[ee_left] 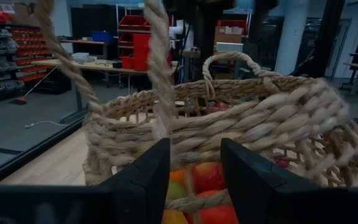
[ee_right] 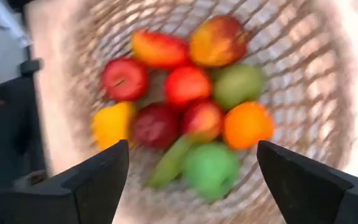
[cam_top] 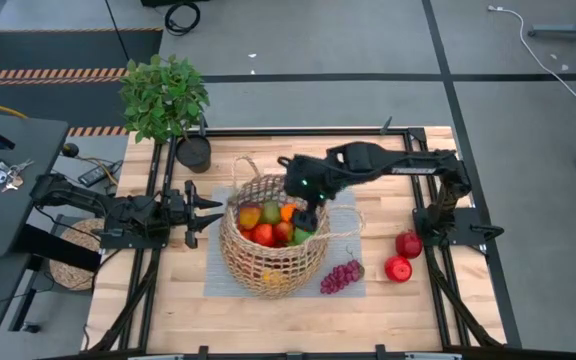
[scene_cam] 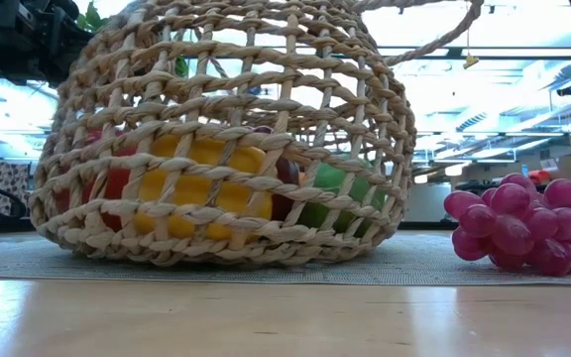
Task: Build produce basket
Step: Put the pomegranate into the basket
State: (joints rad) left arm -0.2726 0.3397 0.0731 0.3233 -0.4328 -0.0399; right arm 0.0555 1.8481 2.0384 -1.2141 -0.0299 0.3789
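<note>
High view: round tan open-weave wicker basket (cam_top: 271, 240) sits on grey mat (cam_top: 218, 280) mid-table, right gripper (cam_top: 306, 222) over its fruit, purple grape bunch (cam_top: 340, 276) beside; left wrist: left gripper (ee_left: 194, 177) spread empty at the rim; right wrist: fingers (ee_right: 92, 180) spread, nothing held

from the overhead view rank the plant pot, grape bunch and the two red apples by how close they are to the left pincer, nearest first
1. Plant pot, just beyond the left pincer, at the table's far edge.
2. Grape bunch, past the basket, on the mat.
3. Two red apples, farthest, by the right arm's base; too close to split.
</note>
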